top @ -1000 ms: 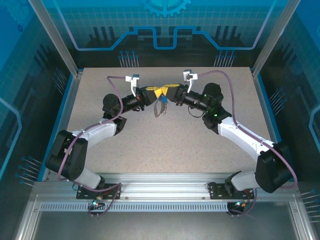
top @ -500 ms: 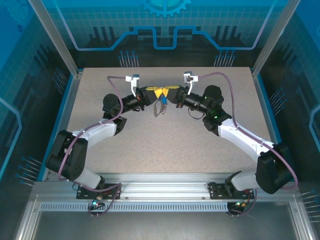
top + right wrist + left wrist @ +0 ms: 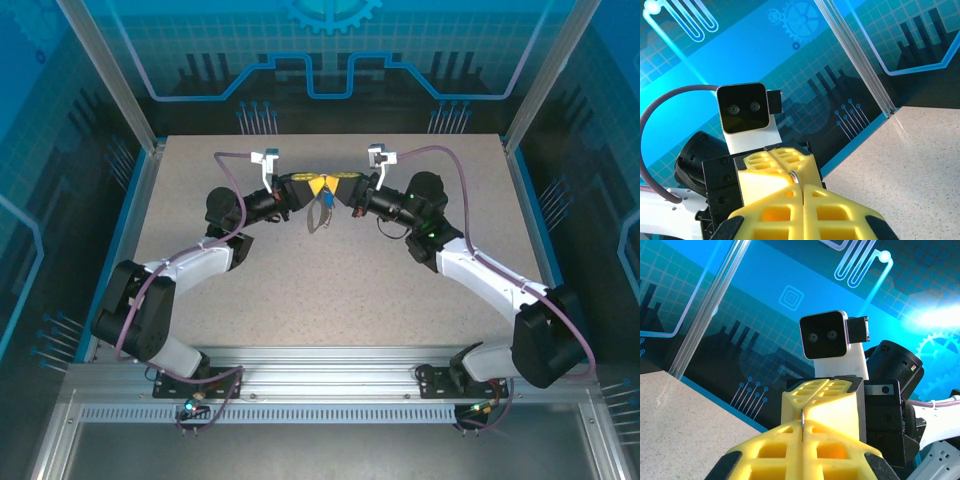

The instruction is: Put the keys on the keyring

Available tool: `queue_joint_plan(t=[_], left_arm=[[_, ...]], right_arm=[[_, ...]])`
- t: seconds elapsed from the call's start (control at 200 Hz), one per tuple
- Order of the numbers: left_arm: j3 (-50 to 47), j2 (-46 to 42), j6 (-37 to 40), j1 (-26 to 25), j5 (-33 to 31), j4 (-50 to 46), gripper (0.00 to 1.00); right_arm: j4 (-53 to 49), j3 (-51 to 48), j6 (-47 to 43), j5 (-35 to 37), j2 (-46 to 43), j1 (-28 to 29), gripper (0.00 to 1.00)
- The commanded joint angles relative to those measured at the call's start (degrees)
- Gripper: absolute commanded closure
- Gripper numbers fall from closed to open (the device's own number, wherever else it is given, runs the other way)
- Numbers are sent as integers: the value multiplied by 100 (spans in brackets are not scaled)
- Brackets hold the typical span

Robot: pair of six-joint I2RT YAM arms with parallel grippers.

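Quick look from my end. Both arms are stretched to the far middle of the worktop, and the left fingers and right fingers meet nose to nose, up off the surface.

The left pair is squeezed fully together. On the left wrist cam there's a thin silver edge nipped in their seam, which looks to me like the metal ring of the keyring seen side-on.

The right pair is clamped tight too. On the right wrist cam a little curve of that silver ring pokes out right at their tips, sitting between them and the tips of the left pair.

From above, the key with its blue head hangs just under the spot where the two sets of tips meet. The dark strap dangles below that, slightly toward the left fingers' side.

Can't tell whether the key is actually threaded on the ring, it's just too small on my feed.
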Motion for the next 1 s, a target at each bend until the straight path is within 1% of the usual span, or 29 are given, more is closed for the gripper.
queue_joint_plan(t=[0.0, 0.075, 0.18, 0.23, 0.375, 0.44, 0.64, 0.81, 0.85, 0.99], left_arm=[[148, 10, 208, -129, 51, -87, 100], [176, 10, 230, -116, 84, -131, 100], [223, -54, 271, -48, 109, -271, 82], [247, -92, 308, 4, 143, -364, 75], [324, -215, 409, 172, 208, -647, 61], [370, -251, 465, 252, 251, -783, 57], [637, -252, 756, 484, 506, -1367, 52], [1139, -132, 1182, 605, 1050, -2211, 51], [1266, -98, 1272, 625, 1192, -2396, 51], [1719, 26, 1774, 654, 1599, -3330, 51]], right_arm=[[273, 88, 22, -273, 36, 51, 100], [151, 130, -55, -273, 21, 34, 100], [-160, 205, -259, -294, -48, -50, 100], [-281, 245, -345, -336, -79, -121, 100], [-633, 421, -465, -568, -98, -341, 100], [-820, 520, -568, -666, -76, -427, 100], [-1331, 854, -892, -1127, 37, -663, 100], [-2018, 1363, -1472, -1665, 253, -782, 100], [-2323, 1495, -1619, -1800, 324, -799, 100], [-2894, 1931, -2008, -2108, 613, -836, 100]])
